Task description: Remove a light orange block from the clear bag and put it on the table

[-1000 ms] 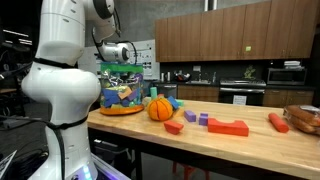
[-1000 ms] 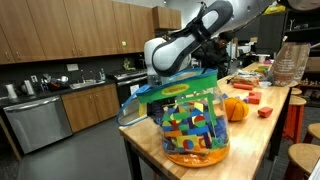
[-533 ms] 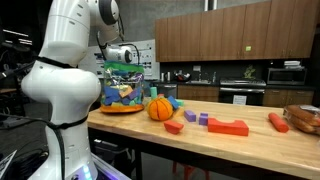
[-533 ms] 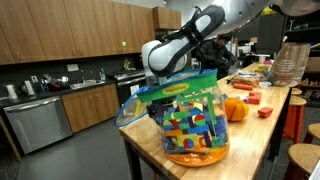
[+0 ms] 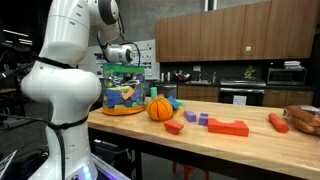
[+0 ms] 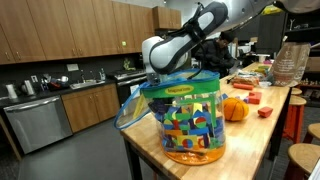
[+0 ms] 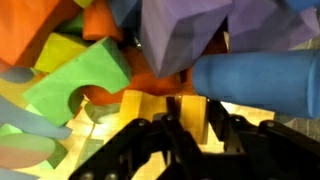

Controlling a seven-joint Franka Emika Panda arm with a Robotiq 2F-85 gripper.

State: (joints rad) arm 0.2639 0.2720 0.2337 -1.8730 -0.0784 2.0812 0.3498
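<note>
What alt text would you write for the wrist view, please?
The gripper reaches among piled foam blocks, its dark fingers either side of a pale orange block. Around it lie a green arch block, a purple block and a blue cylinder.

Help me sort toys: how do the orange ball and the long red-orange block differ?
The orange ball is round; the long red-orange block is flat and angular. The ball stands taller; the block lies low. The ball sits beside the clear bag; the block lies farther off. Both rest on the table.
</note>
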